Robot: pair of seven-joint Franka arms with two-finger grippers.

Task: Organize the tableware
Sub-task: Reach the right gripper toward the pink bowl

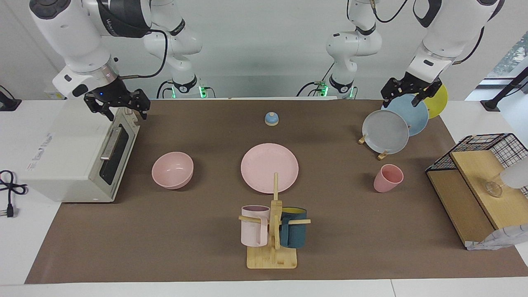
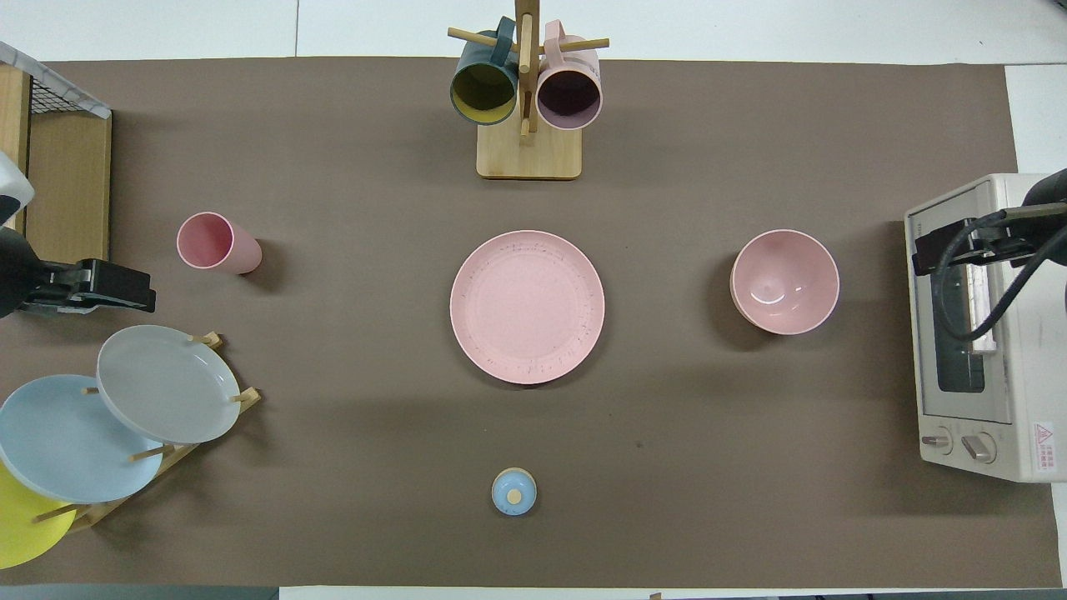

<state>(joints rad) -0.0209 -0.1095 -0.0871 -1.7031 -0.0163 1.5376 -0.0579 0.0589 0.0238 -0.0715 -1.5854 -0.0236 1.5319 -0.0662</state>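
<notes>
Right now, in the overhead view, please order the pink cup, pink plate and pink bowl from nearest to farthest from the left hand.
From the left hand, over the table's edge:
1. Pink cup, left arm's end.
2. Pink plate, table's middle.
3. Pink bowl, right arm's end, by the toaster oven.

You have open brown mat around the flat pink plate [image 1: 269,167]; the wooden mug tree [image 1: 274,231] stands just beside it, farther from the robots.

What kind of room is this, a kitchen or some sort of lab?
Probably a robotics lab staged as a kitchen: a toaster oven, a mug rack and a pink plate sit on a paper-covered table between two robot arms.
</notes>
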